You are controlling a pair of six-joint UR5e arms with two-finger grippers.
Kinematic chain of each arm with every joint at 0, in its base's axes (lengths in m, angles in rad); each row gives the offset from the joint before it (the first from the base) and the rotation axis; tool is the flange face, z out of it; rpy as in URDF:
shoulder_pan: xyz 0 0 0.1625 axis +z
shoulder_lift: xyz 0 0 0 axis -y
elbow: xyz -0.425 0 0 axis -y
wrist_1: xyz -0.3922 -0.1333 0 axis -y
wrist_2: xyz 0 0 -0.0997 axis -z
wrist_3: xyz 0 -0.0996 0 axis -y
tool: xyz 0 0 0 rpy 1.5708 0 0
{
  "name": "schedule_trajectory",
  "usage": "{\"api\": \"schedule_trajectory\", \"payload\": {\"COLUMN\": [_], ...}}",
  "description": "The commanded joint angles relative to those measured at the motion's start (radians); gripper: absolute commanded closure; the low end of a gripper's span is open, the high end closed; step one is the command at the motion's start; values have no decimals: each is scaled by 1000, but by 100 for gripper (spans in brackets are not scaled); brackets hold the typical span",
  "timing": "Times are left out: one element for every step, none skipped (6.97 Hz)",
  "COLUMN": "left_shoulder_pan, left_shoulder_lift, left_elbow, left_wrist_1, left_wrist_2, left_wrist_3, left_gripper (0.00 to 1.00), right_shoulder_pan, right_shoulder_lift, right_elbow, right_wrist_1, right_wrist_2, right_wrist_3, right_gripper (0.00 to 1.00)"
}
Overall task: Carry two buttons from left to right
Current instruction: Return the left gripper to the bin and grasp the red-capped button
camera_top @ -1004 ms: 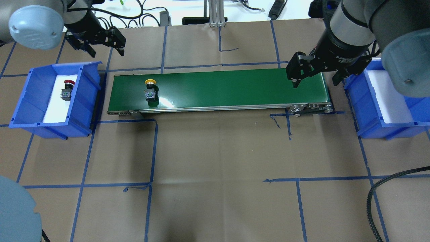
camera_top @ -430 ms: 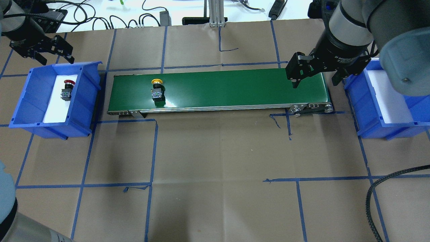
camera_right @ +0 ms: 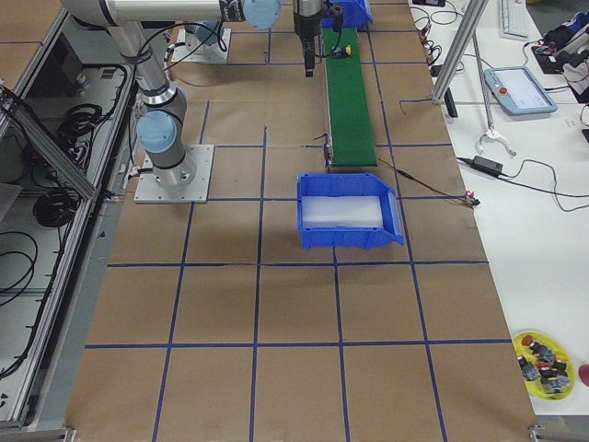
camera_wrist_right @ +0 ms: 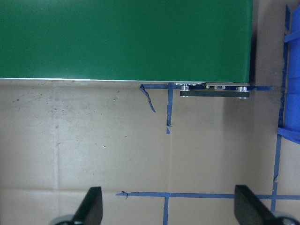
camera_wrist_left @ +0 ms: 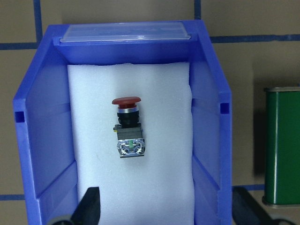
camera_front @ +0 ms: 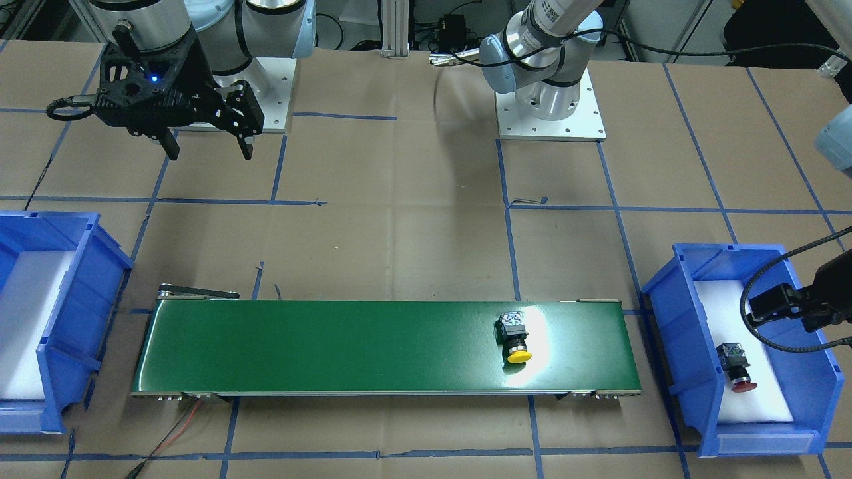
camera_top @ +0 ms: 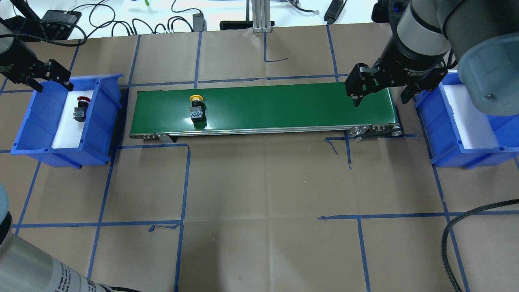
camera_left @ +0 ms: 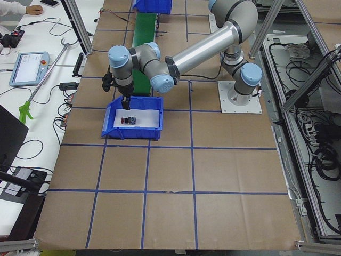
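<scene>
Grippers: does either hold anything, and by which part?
Nothing is held. The left gripper and right gripper are open and empty; the red button lies in a bin, the yellow button on the belt.

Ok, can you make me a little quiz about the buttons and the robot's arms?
1. True or false: the yellow button lies on the green belt.
2. Which button is in the blue bin by the left end effector? A) the red button B) the yellow one C) none
3. Fill in: the right end effector has its jaws ____.
Key: 1 true; 2 A; 3 open.
</scene>
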Motion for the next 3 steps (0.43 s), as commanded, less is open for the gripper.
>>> {"api": "schedule_trajectory", "payload": {"left_shoulder_pan": [2, 2, 4], "left_shoulder_lift": [-66, -91, -103], "left_elbow": [-31, -32, -33], "left_wrist_1": [121, 138, 155], "left_wrist_2": [1, 4, 7], "left_wrist_3": [3, 6, 6], "left_gripper": [0, 1, 1], "right_shoulder_pan": [0, 1, 0], "right_shoulder_lift": [1, 1, 1], "right_elbow": [2, 2, 3], "right_wrist_1": [-1, -1, -1], "right_wrist_2": [5, 5, 5], "right_wrist_3": [0, 0, 0], "right_gripper": [0, 0, 0]}}
